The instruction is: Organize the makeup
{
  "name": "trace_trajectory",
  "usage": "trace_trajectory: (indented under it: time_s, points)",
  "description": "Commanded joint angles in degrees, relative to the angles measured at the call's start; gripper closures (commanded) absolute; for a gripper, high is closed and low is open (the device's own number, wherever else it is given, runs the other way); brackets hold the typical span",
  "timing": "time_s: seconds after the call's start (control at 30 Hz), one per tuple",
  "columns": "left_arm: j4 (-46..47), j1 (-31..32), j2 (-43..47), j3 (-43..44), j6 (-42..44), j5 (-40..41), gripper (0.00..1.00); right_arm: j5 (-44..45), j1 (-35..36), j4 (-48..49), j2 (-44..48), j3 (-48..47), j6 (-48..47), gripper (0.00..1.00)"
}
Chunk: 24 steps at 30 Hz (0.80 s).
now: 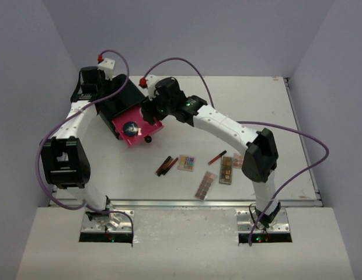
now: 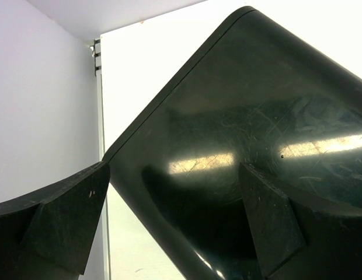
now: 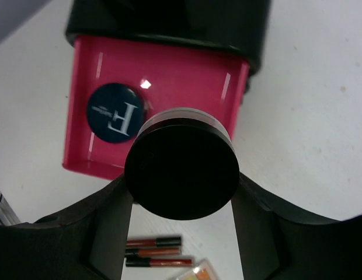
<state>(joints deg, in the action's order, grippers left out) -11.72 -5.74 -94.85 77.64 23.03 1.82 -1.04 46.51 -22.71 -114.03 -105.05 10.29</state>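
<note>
**Item:** black compact (image 3: 181,175), round, so no long axis to align.

**Location:** pinched at its rim between the fingers of my right claw (image 3: 182,201). It hung over the edge of the open pink drawer (image 3: 169,64), not yet set down.

**Neighbour:** a blue compact (image 3: 114,112) lay flat in the drawer, just left and near of the held one.

**Governing relation:** I judged that bare drawer floor lay left and near of the claw, beside the blue compact, and that release depended on clearing the drawer wall.

**Left claw** (image 2: 174,175): spread wide at the black box (image 2: 239,116), carrying no makeup. I could not tell whether it pressed the box.

**Remaining stock:** sticks (image 1: 166,165), a square palette (image 1: 186,163) and long palettes (image 1: 226,169) lay on the surface (image 1: 257,105), near and right of the drawer, closer to the right arm.
</note>
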Motion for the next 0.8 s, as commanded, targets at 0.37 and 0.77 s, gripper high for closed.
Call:
trace_trajectory:
  time_s: [0.37, 0.77]
  points:
    - [-1.55, -0.85, 0.52, -3.81, 0.53, -1.54, 0.08, 10.77, 3.59, -0.21, -10.69, -10.41, -2.56, 0.98]
    - [-1.64, -0.85, 0.26, -3.9, 0.58, -3.05, 0.08, 11.55, 3.85, -0.65, -14.62, -10.96, -1.4, 0.96]
